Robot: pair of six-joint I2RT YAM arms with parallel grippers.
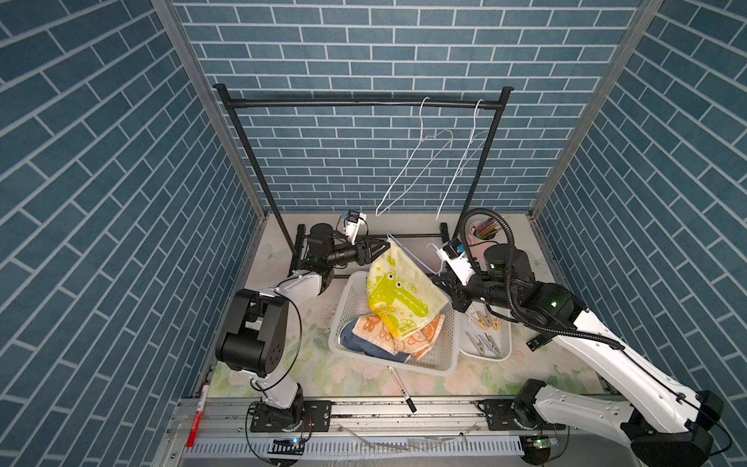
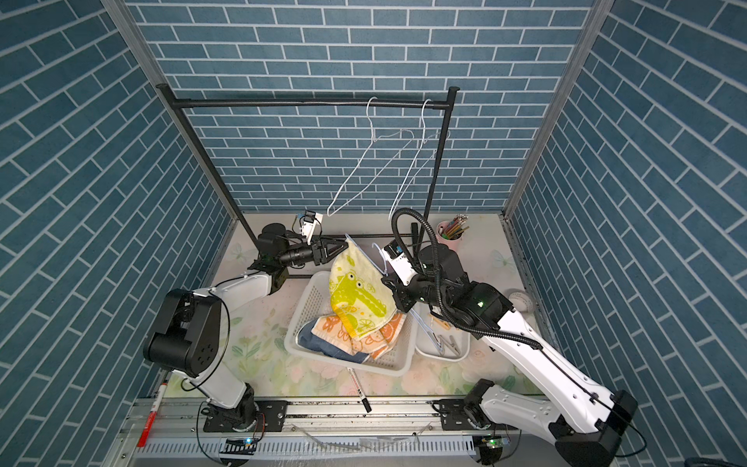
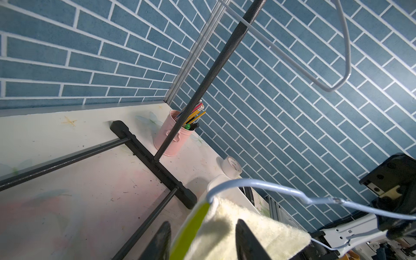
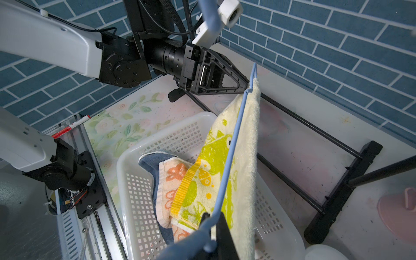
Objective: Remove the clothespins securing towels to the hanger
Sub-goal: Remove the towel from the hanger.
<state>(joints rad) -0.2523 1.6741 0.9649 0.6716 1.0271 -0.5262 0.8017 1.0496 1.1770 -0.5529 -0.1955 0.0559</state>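
Note:
A pale yellow towel [image 1: 398, 291] with a green crocodile hangs over a blue wire hanger [image 4: 234, 139] above the white basket [image 1: 404, 366]. No clothespin shows on it. An orange towel [image 1: 412, 337] and a blue one [image 1: 355, 343] lie in the basket. My left gripper [image 1: 386, 244] [image 3: 203, 222] is open, its jaws straddling the yellow towel's upper corner. My right gripper [image 1: 438, 279] [image 4: 212, 221] is shut on the hanger's wire at the other end. Several tan and grey clothespins [image 1: 483, 327] lie in a white tray [image 1: 505, 351] right of the basket.
The black rack [image 1: 355, 103] stands at the back with two bare white hangers [image 1: 408, 170] on its bar. A pink cup of pencils [image 1: 485, 232] and a tape roll [image 3: 231, 167] sit back right. A black-capped marker [image 1: 400, 388] lies before the basket, and a red pen [image 1: 198, 416] lies on the front rail.

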